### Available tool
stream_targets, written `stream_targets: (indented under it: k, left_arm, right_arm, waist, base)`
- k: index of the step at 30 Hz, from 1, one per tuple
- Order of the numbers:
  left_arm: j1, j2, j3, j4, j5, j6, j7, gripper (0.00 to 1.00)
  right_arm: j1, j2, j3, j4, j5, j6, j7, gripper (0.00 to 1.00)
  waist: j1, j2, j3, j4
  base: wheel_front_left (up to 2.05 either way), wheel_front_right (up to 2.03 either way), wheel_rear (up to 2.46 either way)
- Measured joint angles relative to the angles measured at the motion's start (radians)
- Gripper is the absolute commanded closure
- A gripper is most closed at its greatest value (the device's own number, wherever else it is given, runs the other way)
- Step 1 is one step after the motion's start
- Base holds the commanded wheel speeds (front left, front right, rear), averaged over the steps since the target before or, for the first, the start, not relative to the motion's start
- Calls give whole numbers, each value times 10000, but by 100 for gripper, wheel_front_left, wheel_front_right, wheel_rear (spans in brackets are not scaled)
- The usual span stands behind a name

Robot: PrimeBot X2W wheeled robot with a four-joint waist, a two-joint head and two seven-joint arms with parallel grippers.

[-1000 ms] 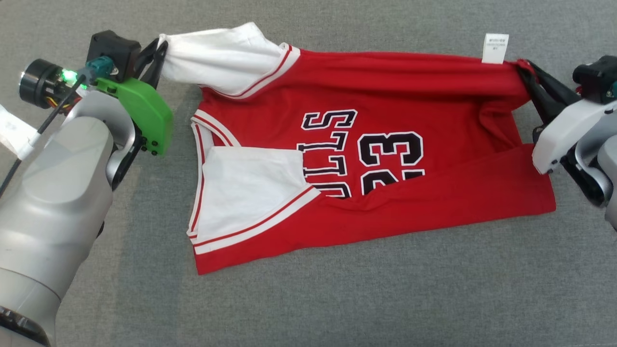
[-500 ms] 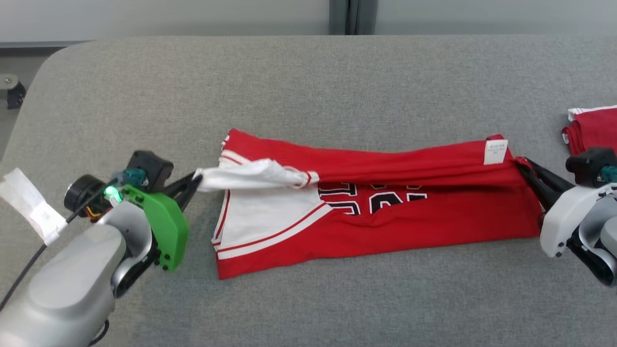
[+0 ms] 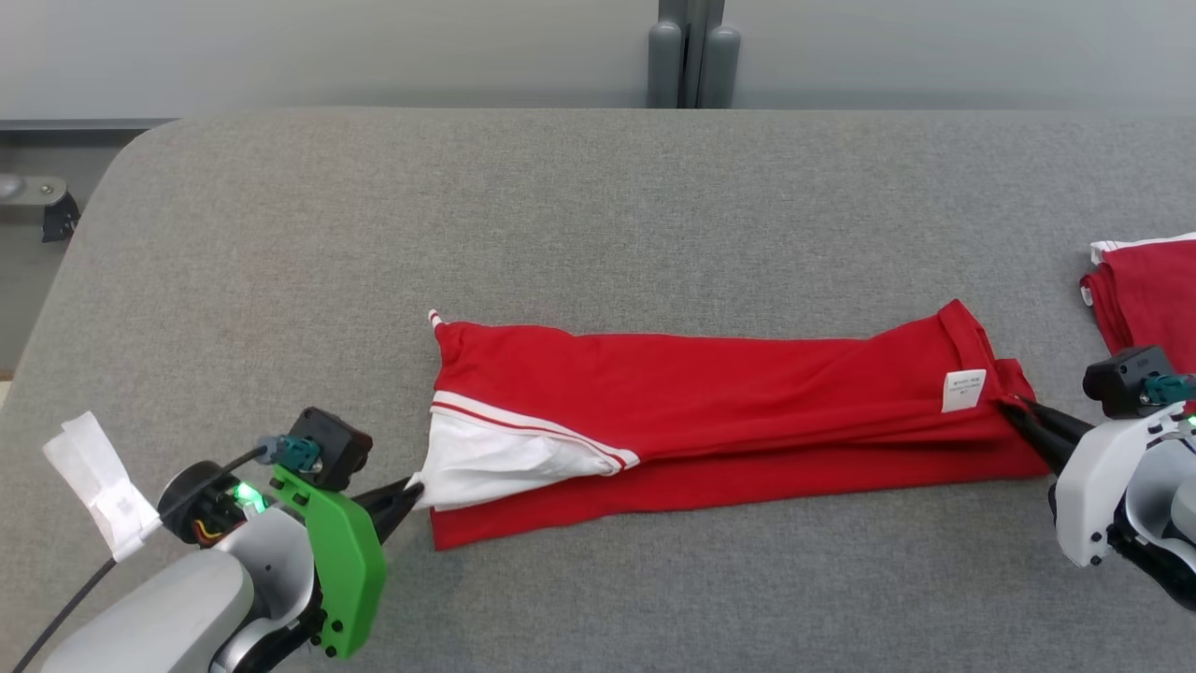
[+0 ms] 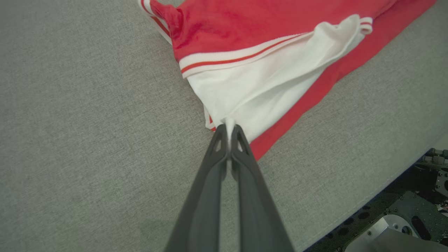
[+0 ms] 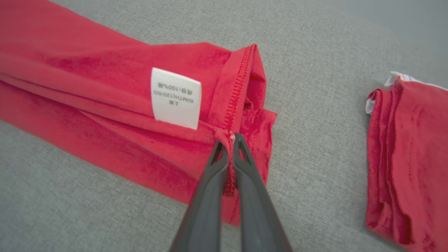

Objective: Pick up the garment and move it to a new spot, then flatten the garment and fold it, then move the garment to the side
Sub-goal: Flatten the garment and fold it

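1. The garment (image 3: 747, 402), a red jersey with white trim, lies on the grey surface (image 3: 561, 215). It is folded into a long band running left to right across the nearer half.
2. My left fingers (image 4: 210, 182) are pressed together, pinching the tip of the white sleeve (image 4: 262, 91) at the garment's left end, near corner.
3. My right fingers (image 5: 210, 196) are pressed together, pinching a bunched bit of red hem at the garment's right end, just beside the white label (image 5: 176, 98).
4. The label faces up on the upper layer. I cannot read its print in full.
5. The upper layer lies over the lower one, and a red strip of the lower layer shows along the near edge.
6. A second red folded cloth (image 3: 1149, 290) lies on the surface at the far right, apart from the garment.
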Motion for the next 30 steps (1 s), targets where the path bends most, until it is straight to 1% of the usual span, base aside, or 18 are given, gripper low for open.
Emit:
stream_targets:
  k: [1, 2, 3, 7, 11, 15, 18, 20, 21, 22, 23, 25, 27, 30]
  left_arm:
    - [32, 4, -40, -19, 12, 15, 19, 56]
    - [60, 4, -71, -42, 82, 105, -27, 14]
    - [78, -17, -61, -46, 136, 224, -150, 0]
    - [240, -201, 23, 17, 169, 497, -495, 0]
    - [386, -410, 485, 219, 67, 1035, -1287, 0]
    - [611, -779, 1419, 374, -105, 1824, -2909, 0]
    - [983, -1166, 2082, 416, -320, 2253, -4324, 0]
    - [1267, -1419, 2591, 472, -383, 2520, -4893, 0]
    - [1375, -1505, 2784, 458, -341, 2571, -5005, 0]
    - [1527, -1689, 3127, 430, -272, 2713, -5085, 0]
    - [1709, -1912, 3538, 337, -115, 2778, -5085, 0]
    - [2057, -2399, 4533, -153, 633, 2813, -5118, 0]
    - [2560, -3058, 5551, -635, 1459, 2619, -5131, 0]
    - [3477, -3971, 6585, -999, 2742, 2174, -5129, 0]
  right_arm:
    - [1, -2, 67, -13, 150, 0, 121, 91]
    - [5, -17, 161, -65, 255, 0, 188, 11]
    - [17, -15, 203, -105, 472, 0, 359, 0]
    - [47, -174, 343, -244, 922, 0, 476, 0]
    - [12, -288, 161, -274, 1241, 0, 65, 0]
    - [2, -199, -546, -201, 1532, -2, -606, 0]
    - [91, 119, -1300, -207, 1538, -2, -819, 0]
    - [389, 405, -2278, -416, 1315, -2, -849, 0]
    - [516, 529, -2780, -518, 1133, -2, -849, 0]
    - [732, 715, -3450, -671, 880, -2, -853, 0]
    - [1029, 909, -4165, -840, 568, -4, -853, 0]
    - [1706, 1289, -5239, -1174, -77, -6, -861, 0]
    - [2467, 1822, -6274, -1599, -901, -10, -861, 0]
    - [3343, 2681, -7620, -2259, -1898, -10, -861, 0]
  waist:
    - [0, 0, -8, -9]
    - [0, 0, -20, -22]
    - [0, 0, -32, -38]
    - [0, 0, -82, -102]
    - [0, 0, -184, -167]
    - [0, 0, -359, -212]
    - [0, 0, -519, -251]
    - [0, 0, -636, -275]
    - [0, 0, -678, -285]
    - [0, 0, -730, -294]
    - [0, 0, -783, -301]
    - [0, 0, -852, -304]
    - [0, 0, -904, -305]
    - [0, 0, -950, -309]
  base:
    - [0, 0, 0]
    - [0, 0, 0]
    - [0, 0, 0]
    - [0, 0, 0]
    - [0, 0, 0]
    - [0, 0, 0]
    - [0, 0, 0]
    - [0, 0, 0]
    - [0, 0, 0]
    - [0, 0, 0]
    - [0, 0, 0]
    - [0, 0, 0]
    - [0, 0, 0]
    - [0, 0, 0]
